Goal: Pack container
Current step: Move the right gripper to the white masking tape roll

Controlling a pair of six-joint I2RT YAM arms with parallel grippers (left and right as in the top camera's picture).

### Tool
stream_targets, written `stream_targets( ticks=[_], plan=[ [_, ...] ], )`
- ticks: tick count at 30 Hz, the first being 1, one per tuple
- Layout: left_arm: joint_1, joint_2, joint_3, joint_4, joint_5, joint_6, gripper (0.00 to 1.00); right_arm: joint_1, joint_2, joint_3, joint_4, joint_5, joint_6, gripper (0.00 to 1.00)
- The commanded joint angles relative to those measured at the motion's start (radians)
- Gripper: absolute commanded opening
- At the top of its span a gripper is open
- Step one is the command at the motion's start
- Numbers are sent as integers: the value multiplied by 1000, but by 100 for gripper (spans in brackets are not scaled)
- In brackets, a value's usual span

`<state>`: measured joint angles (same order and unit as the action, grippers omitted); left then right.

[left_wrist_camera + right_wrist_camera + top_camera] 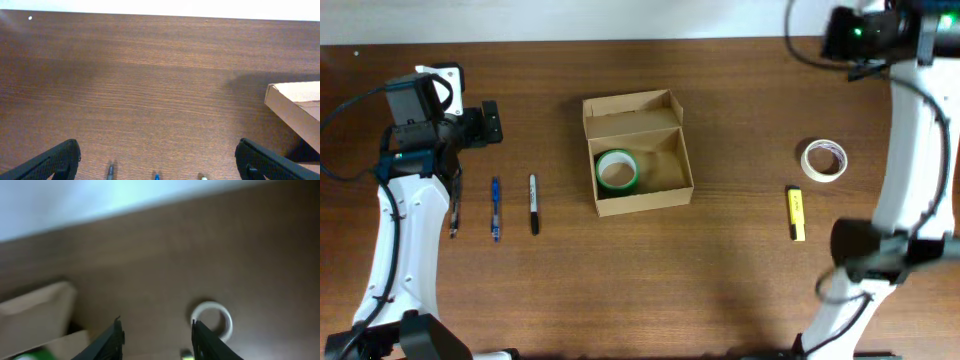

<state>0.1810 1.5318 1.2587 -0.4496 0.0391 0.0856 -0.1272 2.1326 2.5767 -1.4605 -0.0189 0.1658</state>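
Observation:
The container is a tan cardboard box at the middle of the table, its flap lid open toward the back. A green tape roll lies inside at the left. My left gripper hovers left of the box, wide open and empty; in its wrist view the box corner shows at the right. My right gripper is raised high over the far right, open with nothing between its fingers. Below it I see the box and a white tape roll.
A white tape roll and a yellow highlighter lie right of the box. Left of it lie a dark pen, a blue pen and a black marker. The right arm spans the right side.

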Motion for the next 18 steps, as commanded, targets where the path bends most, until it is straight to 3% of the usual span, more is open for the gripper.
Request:
stream_targets(
  ticks=[1,8,18],
  plan=[
    [5,7,21,0,14,-9,99,-91,43,-95,-8,-53,65,44],
    [5,7,21,0,14,-9,99,-198,49,-407,64,-53,68,47],
    [5,7,21,0,14,-9,99,-211,49,-754,266,-55,64,52]
  ],
)
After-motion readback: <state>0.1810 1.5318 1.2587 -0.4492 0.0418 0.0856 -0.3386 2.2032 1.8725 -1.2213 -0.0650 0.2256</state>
